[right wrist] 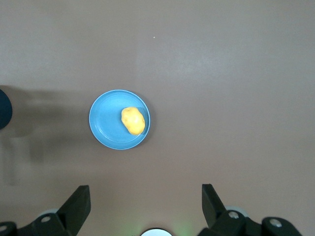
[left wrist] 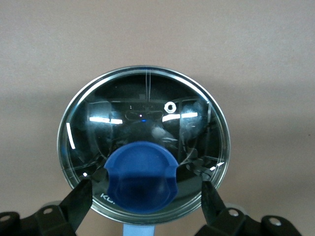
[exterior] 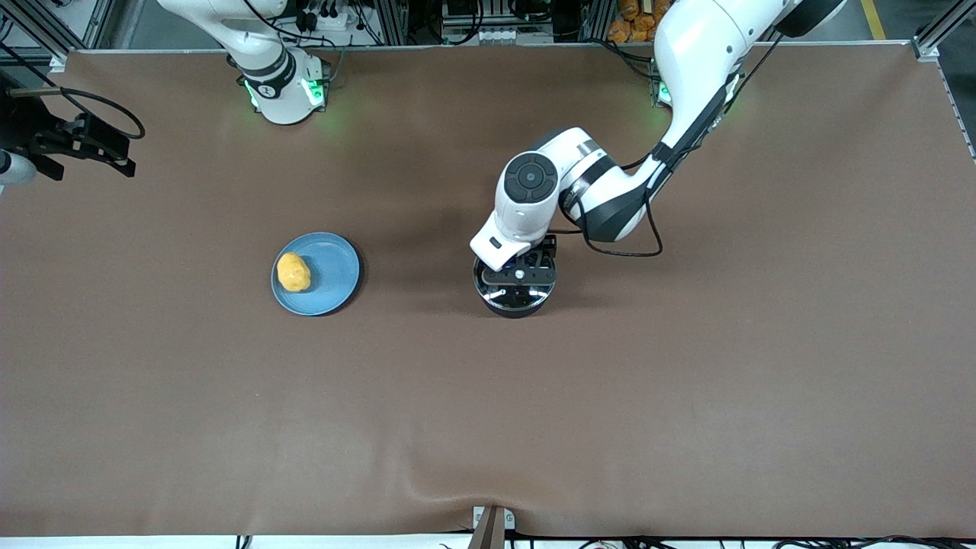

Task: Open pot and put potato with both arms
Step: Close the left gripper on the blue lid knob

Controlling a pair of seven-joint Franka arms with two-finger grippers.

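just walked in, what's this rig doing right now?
The left gripper is down over the pot in the middle of the table, its open fingers on either side of the blue knob on the glass lid; nothing is gripped and the lid is on. The potato lies on a light-blue plate toward the right arm's end. The right gripper waits open, high above the table, looking down on that plate.

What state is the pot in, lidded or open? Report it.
Lidded. The glass lid sits flat in the pot, its blue knob between the open fingers of the left gripper, which do not yet touch it.
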